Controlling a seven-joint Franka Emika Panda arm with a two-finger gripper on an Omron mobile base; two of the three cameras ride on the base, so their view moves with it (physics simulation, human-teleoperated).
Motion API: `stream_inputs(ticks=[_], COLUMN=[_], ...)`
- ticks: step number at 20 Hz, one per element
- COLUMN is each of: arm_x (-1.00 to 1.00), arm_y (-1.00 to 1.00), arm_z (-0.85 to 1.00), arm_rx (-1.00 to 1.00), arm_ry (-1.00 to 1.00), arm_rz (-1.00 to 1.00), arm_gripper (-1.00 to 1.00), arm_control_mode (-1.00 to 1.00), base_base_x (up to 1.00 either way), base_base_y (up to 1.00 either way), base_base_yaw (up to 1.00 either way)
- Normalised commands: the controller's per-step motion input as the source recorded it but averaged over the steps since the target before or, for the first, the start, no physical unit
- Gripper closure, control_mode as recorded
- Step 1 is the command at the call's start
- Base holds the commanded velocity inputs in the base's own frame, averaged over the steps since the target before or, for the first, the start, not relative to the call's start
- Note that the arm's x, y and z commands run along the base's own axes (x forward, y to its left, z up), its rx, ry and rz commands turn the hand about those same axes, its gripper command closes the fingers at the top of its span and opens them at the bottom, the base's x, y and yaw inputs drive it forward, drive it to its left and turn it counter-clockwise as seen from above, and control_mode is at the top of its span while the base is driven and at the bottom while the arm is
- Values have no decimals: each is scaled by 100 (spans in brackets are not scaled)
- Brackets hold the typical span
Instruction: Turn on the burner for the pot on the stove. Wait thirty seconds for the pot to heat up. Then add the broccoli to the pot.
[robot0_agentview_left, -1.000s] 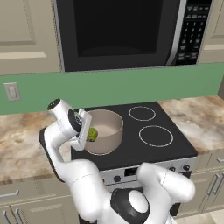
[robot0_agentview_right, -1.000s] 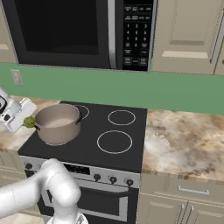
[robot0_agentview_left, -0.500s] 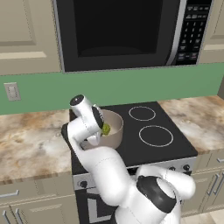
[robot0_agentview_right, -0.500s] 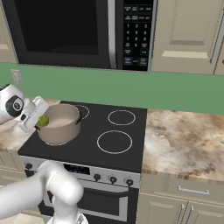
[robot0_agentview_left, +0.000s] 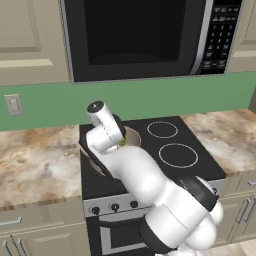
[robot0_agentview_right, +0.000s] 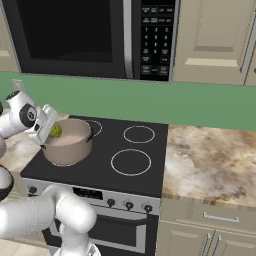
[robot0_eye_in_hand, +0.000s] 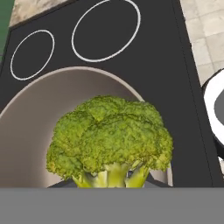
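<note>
Green broccoli floret: we are holding it pinched in our gripper | hovering over beige pot | pot sitting on black glass-top stove.

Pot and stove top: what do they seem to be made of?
The wide beige-tan round pot looks like matte metal: even, dull walls with no glare, though rendering leaves it open. The black stove top looks like smooth glass: flat, seamless, with white rings printed on it.

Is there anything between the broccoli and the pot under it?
No, just air: in the hand view the broccoli hangs over the bare inside of the pot.
</note>
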Motion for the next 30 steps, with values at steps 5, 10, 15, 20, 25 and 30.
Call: stream_inputs(ticks=[5,10,15,20,25,30], arm_x=[24,35,32,24,8,10], arm_y=[-15,-10,-1,0,0,0], arm_z=[1,0,-5,-9,-31,-34], arm_rx=[0,1,2,1,4,1], arm_ry=[11,14,14,8,5,1], arm_rz=[11,9,7,8,7,3], arm_gripper=[100,100,100,100,100,100], arm_control_mode=[-100,-100,-100,-100,-100,-100], base_base_x=[0,0,0,0,0,0], base_base_y=[0,0,0,0,0,0], base_base_yaw=[0,0,0,0,0,0])
